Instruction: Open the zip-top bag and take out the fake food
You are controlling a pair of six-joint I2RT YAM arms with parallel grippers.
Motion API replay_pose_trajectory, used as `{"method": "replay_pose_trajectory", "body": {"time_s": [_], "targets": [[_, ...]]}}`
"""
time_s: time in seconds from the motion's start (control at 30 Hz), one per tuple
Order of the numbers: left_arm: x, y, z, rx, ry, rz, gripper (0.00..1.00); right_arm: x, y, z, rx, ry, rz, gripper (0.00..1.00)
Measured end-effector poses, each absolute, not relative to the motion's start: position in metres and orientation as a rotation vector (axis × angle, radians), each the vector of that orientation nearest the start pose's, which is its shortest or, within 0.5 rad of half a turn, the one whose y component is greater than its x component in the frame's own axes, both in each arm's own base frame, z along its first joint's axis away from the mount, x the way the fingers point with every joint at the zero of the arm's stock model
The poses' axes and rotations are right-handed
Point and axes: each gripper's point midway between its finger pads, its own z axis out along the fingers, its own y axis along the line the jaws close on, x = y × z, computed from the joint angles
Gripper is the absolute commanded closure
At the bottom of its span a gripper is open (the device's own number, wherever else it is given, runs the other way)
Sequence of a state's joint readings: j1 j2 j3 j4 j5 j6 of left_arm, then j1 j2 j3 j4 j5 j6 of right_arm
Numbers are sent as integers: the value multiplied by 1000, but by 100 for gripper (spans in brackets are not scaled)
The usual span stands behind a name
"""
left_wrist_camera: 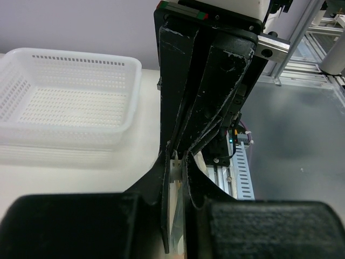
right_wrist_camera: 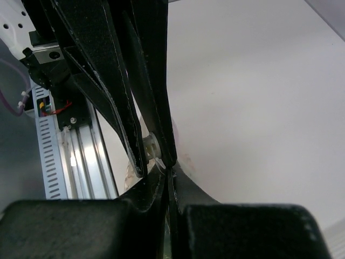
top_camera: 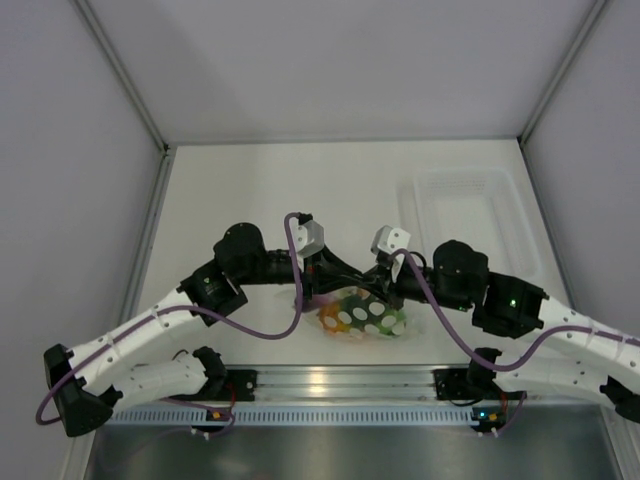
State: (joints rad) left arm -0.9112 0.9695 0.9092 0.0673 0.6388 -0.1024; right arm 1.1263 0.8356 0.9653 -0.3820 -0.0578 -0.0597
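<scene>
The zip-top bag, clear with white dots, lies just in front of where the two grippers meet. Fake food shows through it: a purple piece at the left end, an orange one next to it and something green at the right. My left gripper and right gripper face each other tip to tip at the bag's top edge. In the left wrist view the left gripper is shut on the bag's film and white zip piece. In the right wrist view the right gripper is shut on the thin film.
A rigid clear tray stands at the back right; in the left wrist view it looks like a white perforated basket. A metal rail runs along the table's near edge. Enclosure walls close the left, right and back.
</scene>
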Motion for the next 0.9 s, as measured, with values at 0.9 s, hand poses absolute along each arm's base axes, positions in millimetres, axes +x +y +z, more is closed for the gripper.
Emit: {"method": "replay_pose_trajectory", "body": {"time_s": [0.9], "targets": [[125, -308, 333, 1111, 1263, -1122, 100, 119, 254, 344, -882, 1494, 887, 100]]}}
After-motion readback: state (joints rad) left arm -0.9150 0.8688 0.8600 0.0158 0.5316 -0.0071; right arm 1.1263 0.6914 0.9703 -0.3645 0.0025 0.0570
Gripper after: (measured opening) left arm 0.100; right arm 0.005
